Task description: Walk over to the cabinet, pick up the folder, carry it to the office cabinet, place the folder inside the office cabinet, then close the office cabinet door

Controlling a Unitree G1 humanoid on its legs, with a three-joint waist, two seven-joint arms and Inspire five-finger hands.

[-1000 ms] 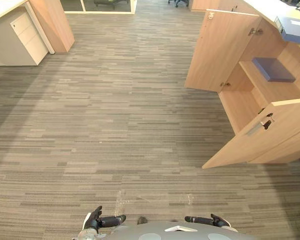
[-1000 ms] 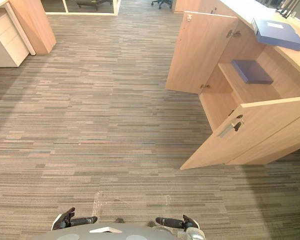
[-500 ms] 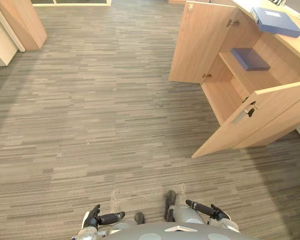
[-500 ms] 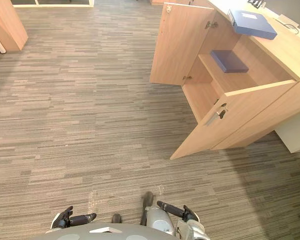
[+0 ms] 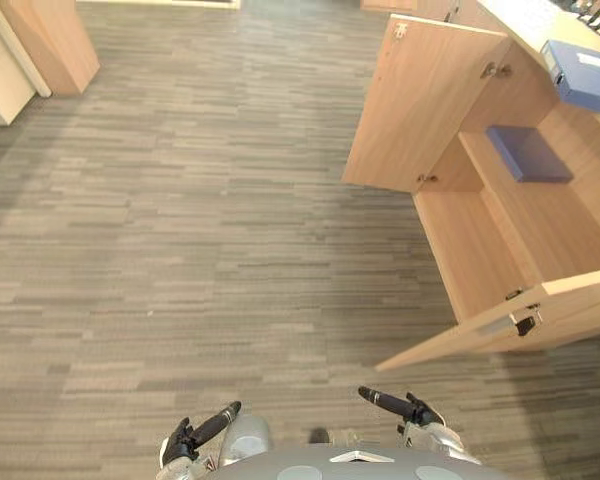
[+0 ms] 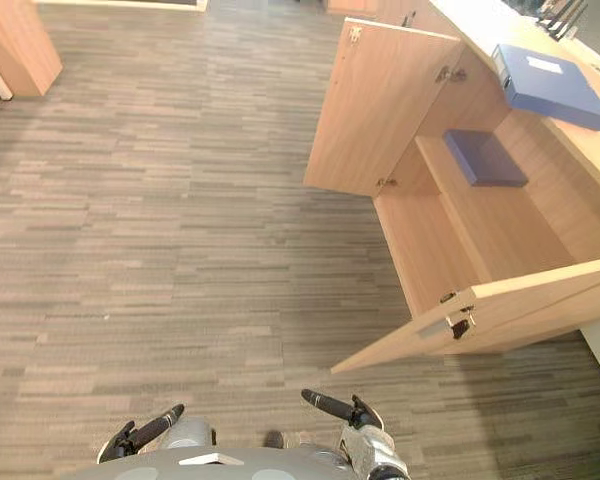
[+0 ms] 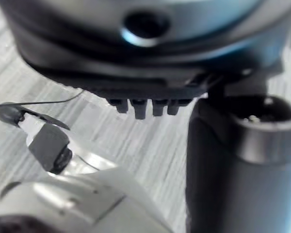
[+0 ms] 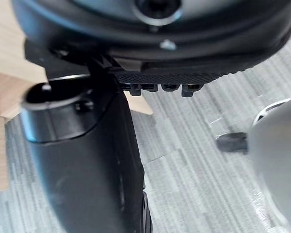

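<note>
Ahead, the blue folder [image 6: 545,85] lies on the bench [image 6: 475,25]: likely stiff, light, slick; I'd grip its near edge. Left robot hand [image 5: 187,438] and right robot hand [image 5: 413,409] hang open.

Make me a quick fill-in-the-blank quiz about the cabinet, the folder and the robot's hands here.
The blue folder lies on ____ of the cabinet. Both cabinet doors stand ____. A darker blue item rests on the ____ inside. The left hand and right hand hold ____.
Missing: top; open; shelf; nothing.
</note>
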